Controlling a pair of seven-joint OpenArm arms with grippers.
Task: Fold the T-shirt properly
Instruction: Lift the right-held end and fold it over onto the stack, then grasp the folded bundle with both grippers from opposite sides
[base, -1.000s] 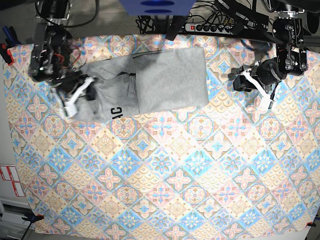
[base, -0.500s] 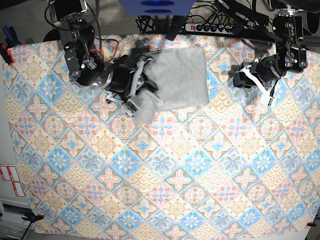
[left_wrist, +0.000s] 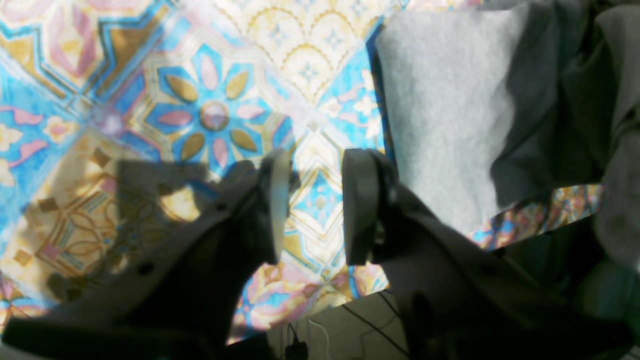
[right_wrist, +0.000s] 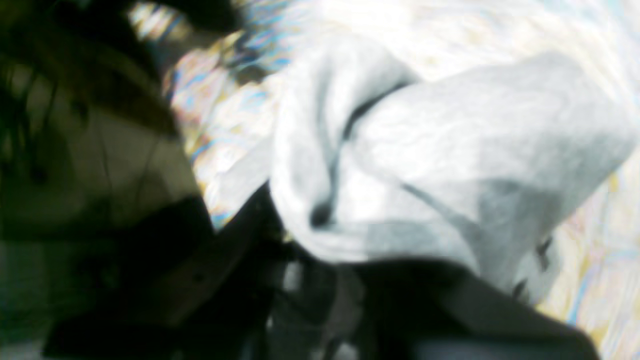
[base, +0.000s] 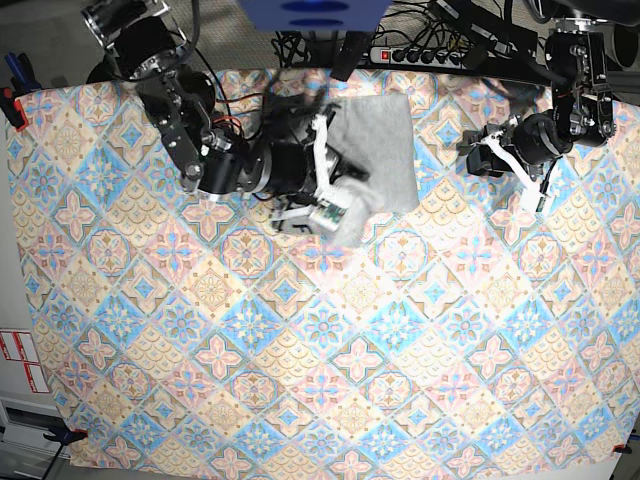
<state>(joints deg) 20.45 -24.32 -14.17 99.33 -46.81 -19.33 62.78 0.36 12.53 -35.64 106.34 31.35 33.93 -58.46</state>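
T-shirt (base: 375, 155) lies at far centre of the bench (base: 300, 380), partly folded. Right gripper (base: 330, 205), clamped on a bunched end, carries it across; left gripper (left_wrist: 312, 205), fingers apart, idles right. Final fold unfinished.

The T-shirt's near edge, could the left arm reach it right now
Probably yes. The left gripper hangs open over bare tablecloth, and the T-shirt edge lies just beside it with nothing between. The right gripper works the shirt's far side.
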